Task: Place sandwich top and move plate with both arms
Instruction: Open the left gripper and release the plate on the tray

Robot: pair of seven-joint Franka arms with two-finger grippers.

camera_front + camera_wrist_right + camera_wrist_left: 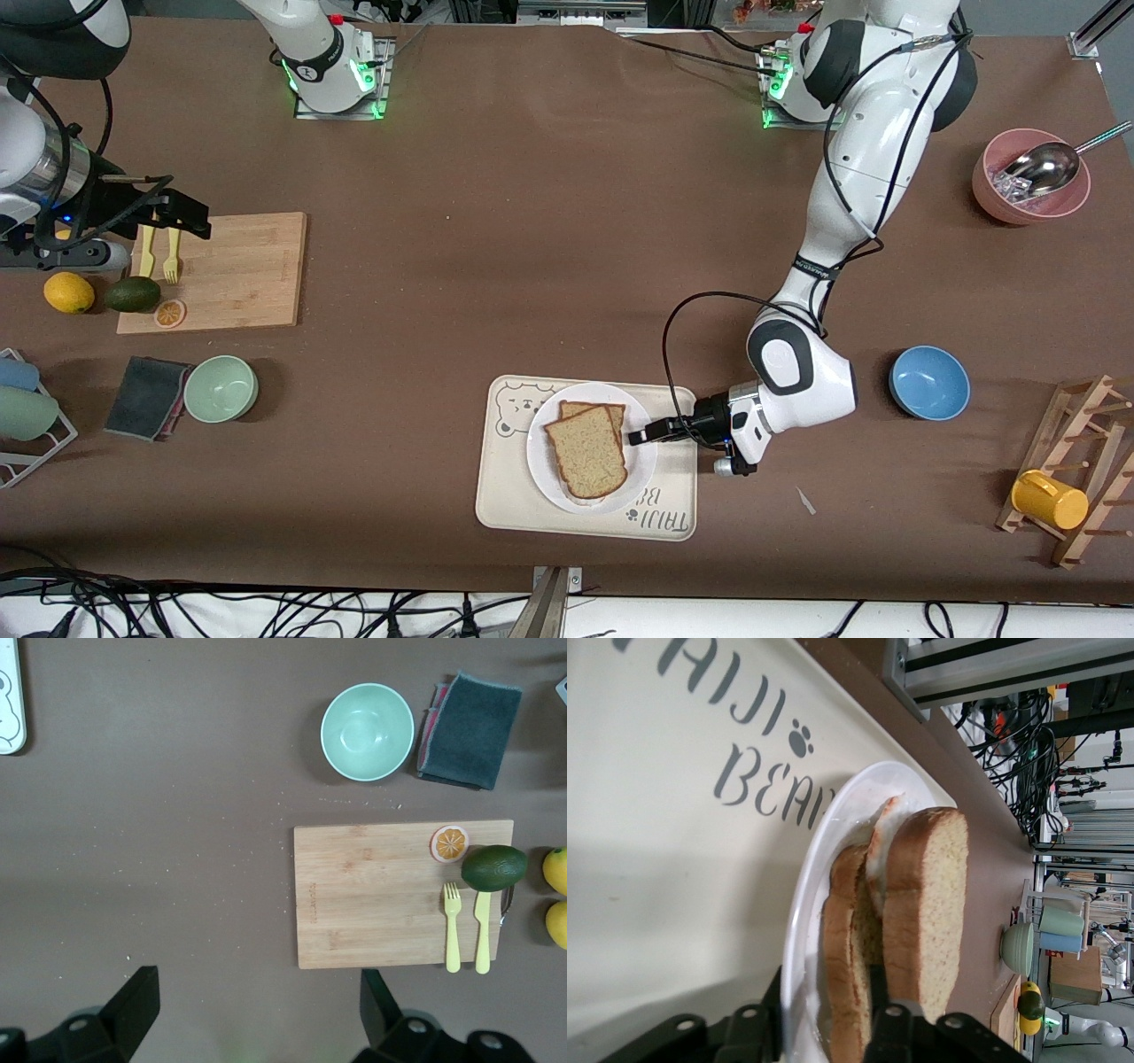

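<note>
The white plate (540, 454) sits on the cream bear tray (505, 501). The sandwich top (586, 452) lies on it, skewed over the base slice (595, 410). My left gripper (633, 437) is low at the edge of the plate that faces the left arm's end of the table. In the left wrist view the left gripper (826, 979) has both fingers above the plate, beside the sandwich top (935, 904). It looks partly open. My right gripper (199, 221) waits open over the cutting board; it also shows in the right wrist view (259, 979).
A cutting board (230, 270) with a fork, a knife, an avocado and a lemon is at the right arm's end. A pale green bowl (221, 387) and a dark folded cloth lie nearer the camera. At the left arm's end are a blue bowl (928, 382), a pink bowl (997, 199) and a mug rack (1076, 470).
</note>
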